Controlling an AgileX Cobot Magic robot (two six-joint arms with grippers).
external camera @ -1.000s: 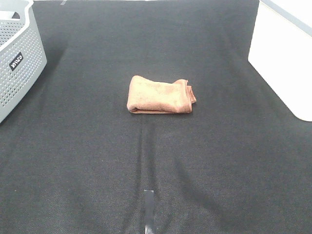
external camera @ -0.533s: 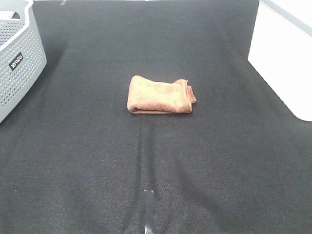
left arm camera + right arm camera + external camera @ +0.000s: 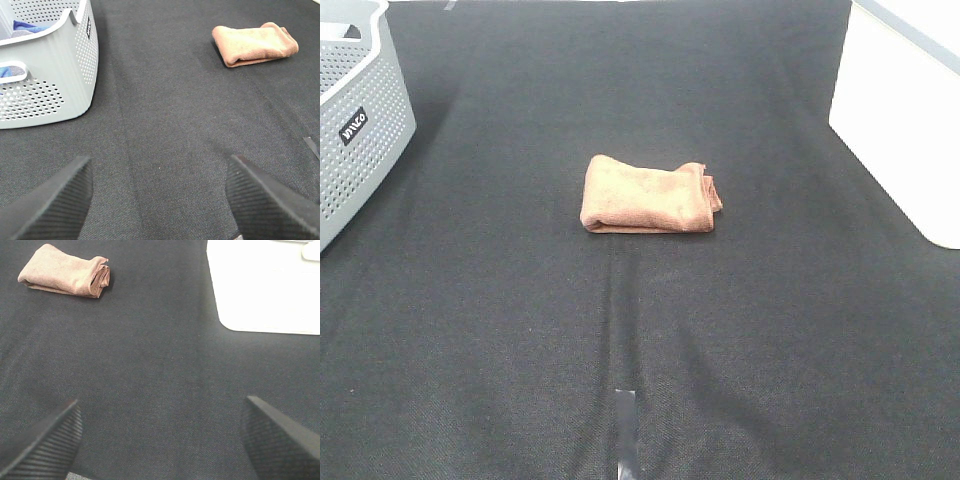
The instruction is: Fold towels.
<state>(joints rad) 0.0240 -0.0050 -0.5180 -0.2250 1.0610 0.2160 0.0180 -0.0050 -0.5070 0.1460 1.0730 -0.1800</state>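
Honestly, nothing has changed over the last second: the towel (image 3: pixel 648 195) lies exactly where it was, a compact folded bundle in the middle of the black worktop (image 3: pixel 620 340), and I read that as the folding being essentially finished, with both arms pulled back and idle. From the left wrist view I see the left end effector (image 3: pixel 159 200) with its fingers spread wide over bare cloth, gripping nothing; the right end effector (image 3: pixel 162 437) is likewise wide apart and empty. The towel's layered edges face the white tray (image 3: pixel 905 120) at the right edge, while its rounded fold faces the grey perforated basket (image 3: pixel 360 120) at the far left, which holds something blue. Both containers sit well apart from the towel, so I have open room on every side of it, and the near half of the worktop is bare apart from a small strip of tape (image 3: pixel 625 425) by the front edge
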